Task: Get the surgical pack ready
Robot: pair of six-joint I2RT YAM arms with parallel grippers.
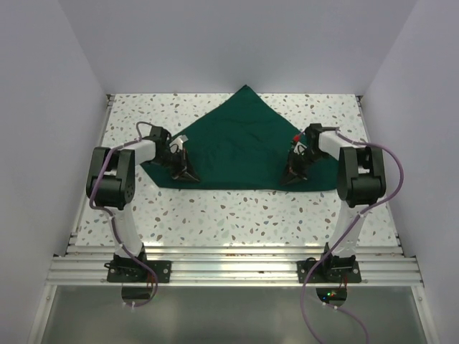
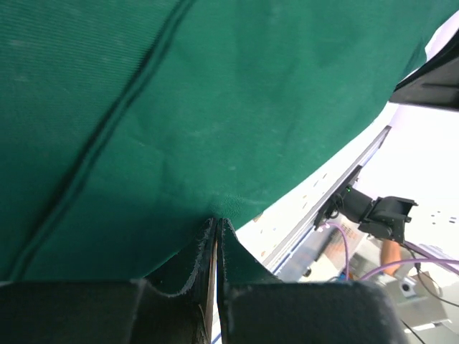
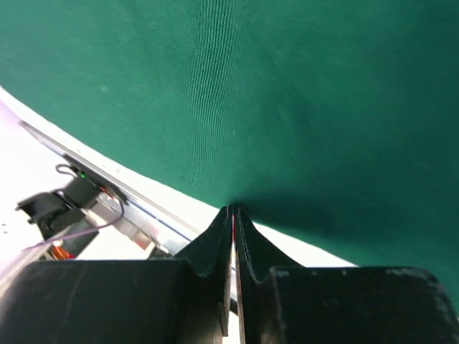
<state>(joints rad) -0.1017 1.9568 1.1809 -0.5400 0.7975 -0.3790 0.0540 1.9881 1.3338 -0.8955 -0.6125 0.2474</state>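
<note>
The surgical pack is a dark green cloth drape lying on the speckled table, folded into a wide triangle with its point at the far middle. My left gripper sits at the drape's near left edge and my right gripper at its near right edge. In the left wrist view the drape fills the upper frame, and my left gripper is shut and empty with the cloth's edge at its tips. The right wrist view shows the drape the same way, its edge at the tips of my shut, empty right gripper.
The speckled table lies between the drape and the aluminium rail that carries both arm bases. White walls close in the left, right and back. Purple cables loop beside the right arm.
</note>
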